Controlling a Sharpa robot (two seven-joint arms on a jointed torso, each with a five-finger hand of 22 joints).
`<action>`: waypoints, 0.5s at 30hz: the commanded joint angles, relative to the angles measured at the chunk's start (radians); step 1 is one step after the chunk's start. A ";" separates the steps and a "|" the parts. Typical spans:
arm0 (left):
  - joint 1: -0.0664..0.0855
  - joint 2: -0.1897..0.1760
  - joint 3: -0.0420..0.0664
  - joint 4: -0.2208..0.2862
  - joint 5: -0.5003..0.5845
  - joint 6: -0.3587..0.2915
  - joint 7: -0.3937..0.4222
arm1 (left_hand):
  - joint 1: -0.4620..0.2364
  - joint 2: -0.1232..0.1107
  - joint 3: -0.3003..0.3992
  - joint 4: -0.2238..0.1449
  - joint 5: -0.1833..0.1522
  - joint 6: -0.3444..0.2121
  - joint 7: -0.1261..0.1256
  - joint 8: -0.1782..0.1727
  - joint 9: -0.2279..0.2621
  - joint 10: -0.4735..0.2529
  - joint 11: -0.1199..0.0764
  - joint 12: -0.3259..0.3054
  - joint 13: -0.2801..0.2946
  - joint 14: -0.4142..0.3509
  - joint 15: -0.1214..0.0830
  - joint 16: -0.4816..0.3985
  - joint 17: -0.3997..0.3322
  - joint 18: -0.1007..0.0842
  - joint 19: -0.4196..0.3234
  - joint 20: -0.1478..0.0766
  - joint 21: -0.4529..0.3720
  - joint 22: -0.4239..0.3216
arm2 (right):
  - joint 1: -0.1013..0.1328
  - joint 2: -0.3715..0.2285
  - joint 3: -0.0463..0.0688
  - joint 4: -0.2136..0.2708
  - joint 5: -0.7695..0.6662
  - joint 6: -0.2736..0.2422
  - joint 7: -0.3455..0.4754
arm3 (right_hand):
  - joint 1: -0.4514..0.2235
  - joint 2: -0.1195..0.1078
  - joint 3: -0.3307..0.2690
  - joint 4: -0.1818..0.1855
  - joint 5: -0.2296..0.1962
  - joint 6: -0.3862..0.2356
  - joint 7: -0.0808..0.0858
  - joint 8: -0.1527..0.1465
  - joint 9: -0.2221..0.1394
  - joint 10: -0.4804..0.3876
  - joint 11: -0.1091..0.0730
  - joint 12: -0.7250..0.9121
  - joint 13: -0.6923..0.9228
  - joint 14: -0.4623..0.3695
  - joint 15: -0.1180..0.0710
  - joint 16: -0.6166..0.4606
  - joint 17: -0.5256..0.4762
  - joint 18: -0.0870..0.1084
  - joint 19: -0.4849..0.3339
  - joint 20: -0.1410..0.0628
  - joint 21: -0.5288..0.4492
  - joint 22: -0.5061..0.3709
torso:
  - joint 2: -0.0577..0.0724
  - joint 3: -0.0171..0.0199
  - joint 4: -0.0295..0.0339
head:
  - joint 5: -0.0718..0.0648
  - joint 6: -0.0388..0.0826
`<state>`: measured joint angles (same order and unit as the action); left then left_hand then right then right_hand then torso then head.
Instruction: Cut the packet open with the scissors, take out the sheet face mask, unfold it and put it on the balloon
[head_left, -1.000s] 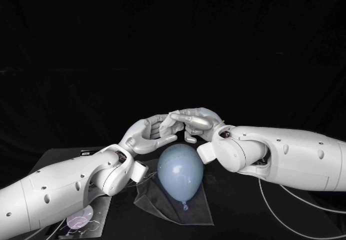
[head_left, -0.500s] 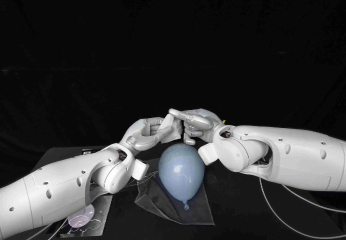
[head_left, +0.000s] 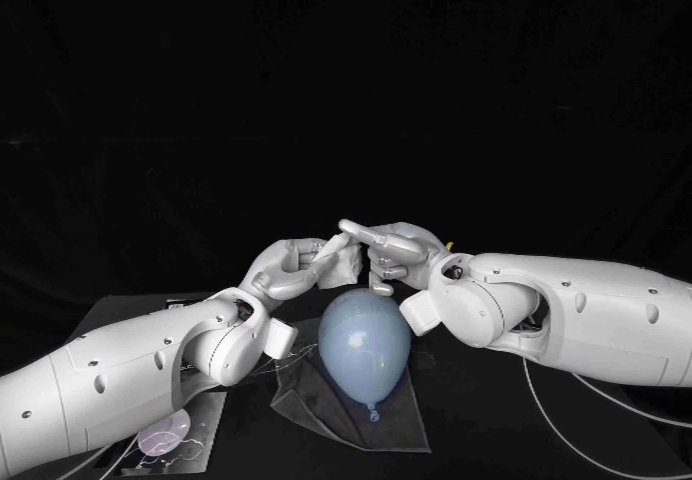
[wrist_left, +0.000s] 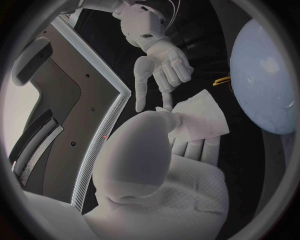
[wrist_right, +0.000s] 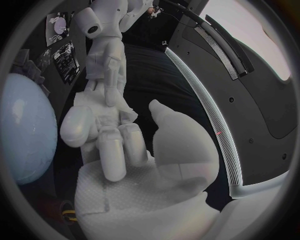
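Head camera above and behind left hand and right hand, looking down, wrist cameras close behind each palm, each facing the opposite hand, all three sharing the sheet face mask and the balloon beneath them.

Left robot hand holds folded mask, right robot hand close by, balloon beside

Left robot hand — fingers pinched

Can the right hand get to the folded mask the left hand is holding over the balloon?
Probably yes. The right hand is right beside the mask pinched in the left hand, above the balloon, with nothing between them.
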<state>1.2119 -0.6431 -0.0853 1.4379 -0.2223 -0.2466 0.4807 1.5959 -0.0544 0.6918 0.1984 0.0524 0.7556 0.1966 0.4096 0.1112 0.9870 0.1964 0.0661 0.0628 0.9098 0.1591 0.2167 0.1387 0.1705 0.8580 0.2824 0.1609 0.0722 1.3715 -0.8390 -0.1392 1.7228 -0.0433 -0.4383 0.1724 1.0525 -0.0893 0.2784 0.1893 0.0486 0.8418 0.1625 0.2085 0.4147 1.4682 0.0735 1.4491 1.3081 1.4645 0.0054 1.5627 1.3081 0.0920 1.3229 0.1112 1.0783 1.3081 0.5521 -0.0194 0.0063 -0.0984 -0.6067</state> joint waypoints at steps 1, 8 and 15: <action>0.001 0.001 0.002 0.001 0.015 0.008 -0.008 | -0.013 -0.002 0.008 -0.005 -0.003 0.008 0.046 -0.005 0.001 0.008 -0.001 -0.005 -0.001 0.010 0.001 -0.005 -0.001 0.010 0.005 0.001 0.004 0.000 | 0.001 -0.001 0.001 0.001 -0.037 0.042 -0.012 | -0.010 0.018 -0.012 0.022 0.004 0.014 0.001 -0.008 -0.002 0.043 0.006 0.000 0.181 0.103 0.006 0.004 0.251 0.007 0.002 0.007 -0.004 0.126 | 0.000 -0.0002 0.0000 | 0.001 0.001; 0.002 -0.001 0.002 0.002 0.012 0.041 -0.018 | -0.066 -0.042 -0.013 -0.004 -0.004 0.006 0.053 -0.014 0.002 -0.003 0.005 -0.006 -0.002 0.012 0.006 -0.015 -0.005 0.008 0.001 0.004 0.000 -0.002 | 0.010 0.000 0.001 -0.011 -0.082 0.064 -0.032 | -0.023 0.049 -0.047 0.078 0.007 0.033 -0.003 -0.019 -0.006 0.050 0.003 0.011 0.188 0.106 0.004 0.007 0.261 0.005 0.010 0.005 0.010 0.131 | 0.000 -0.0001 0.0002 | 0.002 0.002; 0.002 -0.001 0.002 0.005 -0.007 0.076 -0.029 | -0.144 -0.144 -0.104 0.006 -0.003 0.005 0.051 -0.026 0.001 -0.006 0.003 -0.003 0.000 0.020 0.004 -0.021 -0.005 0.008 -0.001 0.007 -0.010 -0.006 | 0.021 0.009 0.001 -0.035 -0.126 0.085 -0.068 | -0.038 0.061 -0.079 0.102 0.008 0.032 -0.001 -0.033 -0.013 0.053 0.004 0.016 0.191 0.106 0.004 0.008 0.263 0.003 0.016 0.004 0.020 0.134 | 0.001 -0.0007 -0.0001 | 0.003 0.001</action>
<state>1.2122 -0.6459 -0.0852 1.4393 -0.2190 -0.2161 0.4573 1.4482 -0.1886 0.5941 0.2037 0.0524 0.7556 0.1966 0.3878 0.1115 0.9810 0.2023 0.0661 0.0620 0.9208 0.1628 0.2001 0.1342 0.1699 0.8579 0.2824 0.1546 0.0676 1.3915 -0.8320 -0.1392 1.6910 -0.1165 -0.3937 0.1313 1.0160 -0.0340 0.2028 0.2903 0.0524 0.8701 0.1590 0.1794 0.4029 1.4681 0.0734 1.4628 1.3073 1.4645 0.0054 1.5674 1.3075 0.0915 1.3323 0.1130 1.0939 1.3073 0.5523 -0.0198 0.0063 -0.0957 -0.6044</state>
